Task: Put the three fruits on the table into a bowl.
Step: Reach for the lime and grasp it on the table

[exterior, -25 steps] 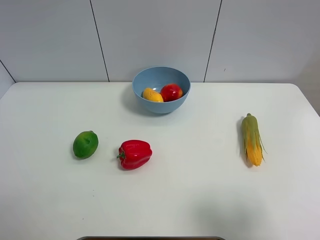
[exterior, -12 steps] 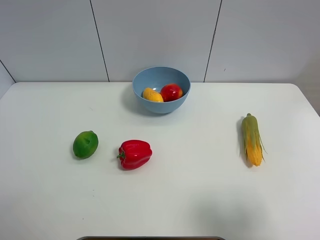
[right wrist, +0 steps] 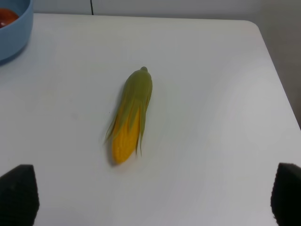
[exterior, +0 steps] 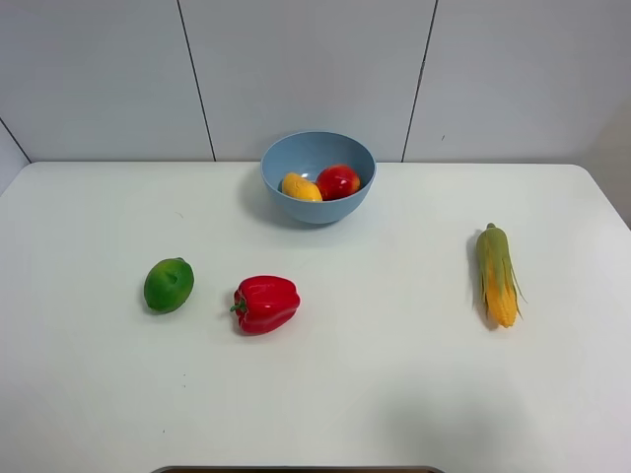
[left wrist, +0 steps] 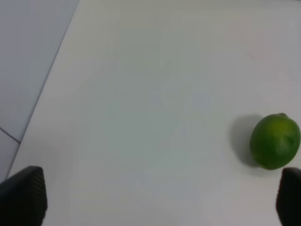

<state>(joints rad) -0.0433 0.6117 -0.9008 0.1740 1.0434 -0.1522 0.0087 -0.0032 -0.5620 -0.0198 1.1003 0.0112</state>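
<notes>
The light-blue bowl stands at the back middle of the white table. In it lie the yellow-orange mango and the round red fruit. The green lime rests on the table at the left; the left wrist view also shows this lime. My left gripper is open, wide apart, with the lime just beyond one fingertip. My right gripper is open and holds nothing. Neither arm shows in the high view.
A glossy red bell pepper lies just right of the lime. A corn cob with green husk lies at the right, and the corn cob sits ahead of my right gripper. The bowl's rim shows in the right wrist view.
</notes>
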